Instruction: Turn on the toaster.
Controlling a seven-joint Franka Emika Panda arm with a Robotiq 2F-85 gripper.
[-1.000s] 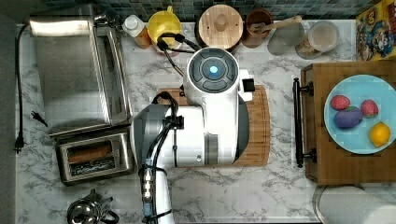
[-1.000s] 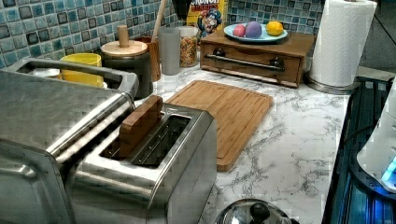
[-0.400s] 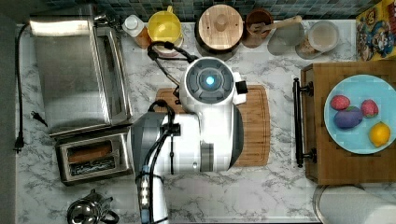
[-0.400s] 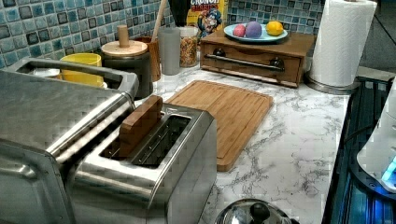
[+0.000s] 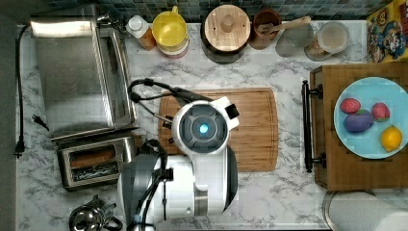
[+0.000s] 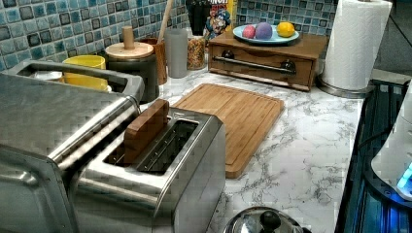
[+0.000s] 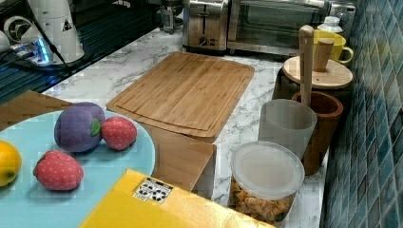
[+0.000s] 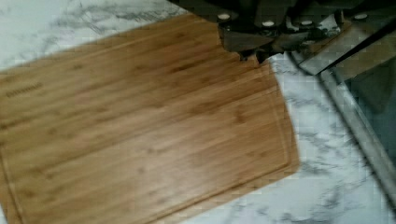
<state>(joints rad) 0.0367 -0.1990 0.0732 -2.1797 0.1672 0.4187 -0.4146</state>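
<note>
The toaster [image 5: 94, 163] is a small steel box with two dark slots, standing by the counter's edge at the top view's lower left, beside the larger oven. A brown slice stands in one slot [image 6: 145, 130]. The toaster [image 6: 165, 184] fills the near foreground of the left view, and the toaster [image 7: 205, 21] stands far back in the right view. The white arm [image 5: 204, 129] hangs over the left part of the cutting board [image 5: 250, 127], to the right of the toaster. In the wrist view my gripper [image 8: 251, 55] is above the board's corner, dark fingertips together, holding nothing.
A large steel toaster oven [image 5: 79, 72] stands just behind the toaster. A kettle [image 5: 91, 219] sits at the counter's front. A wooden box [image 5: 337, 168] with a plate of fruit, jars along the tiled wall [image 5: 226, 29] and a paper towel roll [image 6: 357, 43] ring the board.
In the top view the arm's head has moved down and slightly left, from the board's far edge toward its middle and nearer the toaster. Nothing else has shifted.
</note>
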